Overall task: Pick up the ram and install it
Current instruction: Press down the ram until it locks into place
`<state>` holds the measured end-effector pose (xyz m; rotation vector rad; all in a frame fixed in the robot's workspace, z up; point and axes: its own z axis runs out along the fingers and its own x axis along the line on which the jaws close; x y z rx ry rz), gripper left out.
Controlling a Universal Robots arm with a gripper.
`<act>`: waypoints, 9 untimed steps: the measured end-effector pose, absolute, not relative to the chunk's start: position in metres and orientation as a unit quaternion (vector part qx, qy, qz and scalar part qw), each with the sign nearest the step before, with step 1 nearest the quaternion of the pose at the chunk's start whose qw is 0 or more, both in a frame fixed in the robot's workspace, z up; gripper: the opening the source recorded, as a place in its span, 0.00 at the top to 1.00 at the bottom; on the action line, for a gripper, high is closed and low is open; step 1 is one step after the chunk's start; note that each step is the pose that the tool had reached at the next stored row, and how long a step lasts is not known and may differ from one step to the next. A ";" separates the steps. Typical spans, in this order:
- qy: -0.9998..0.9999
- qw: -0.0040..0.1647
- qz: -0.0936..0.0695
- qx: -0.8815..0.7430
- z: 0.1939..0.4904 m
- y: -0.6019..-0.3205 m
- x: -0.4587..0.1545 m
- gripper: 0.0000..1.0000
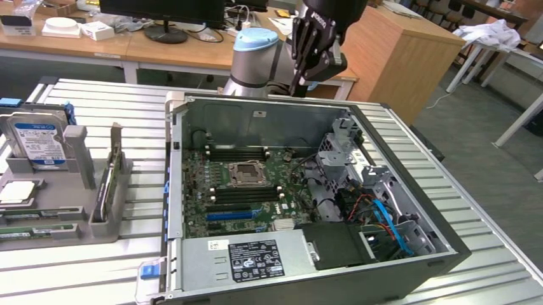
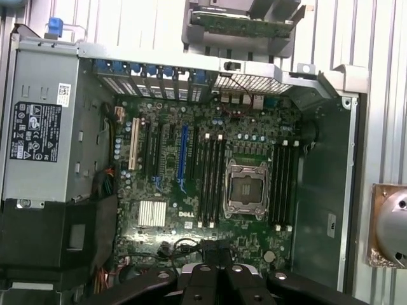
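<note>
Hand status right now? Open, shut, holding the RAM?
Hand: above the open PC case, nothing visibly held; it is shut.

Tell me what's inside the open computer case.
Inside the computer case: a green motherboard with an empty processor socket, memory slots, a power supply and cables. Whatever lies under the power supply is hidden.

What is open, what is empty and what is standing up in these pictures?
Dark grey metal computer case: lying on its side, side panel off, open.
Silver square processor socket: empty, no chip or cooler on it.
Black memory slots: empty.
Silver and blue hard drive: upright in the grey holder.
Black robot gripper: above the open case, holding nothing visible.
</note>
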<state>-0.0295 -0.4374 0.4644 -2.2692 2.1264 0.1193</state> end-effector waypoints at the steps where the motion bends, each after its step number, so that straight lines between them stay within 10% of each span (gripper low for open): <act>1: 0.683 0.015 0.038 -0.729 0.463 -0.437 -0.029 0.90; 9: 0.683 0.015 0.038 -0.729 0.448 -0.437 -0.030 0.90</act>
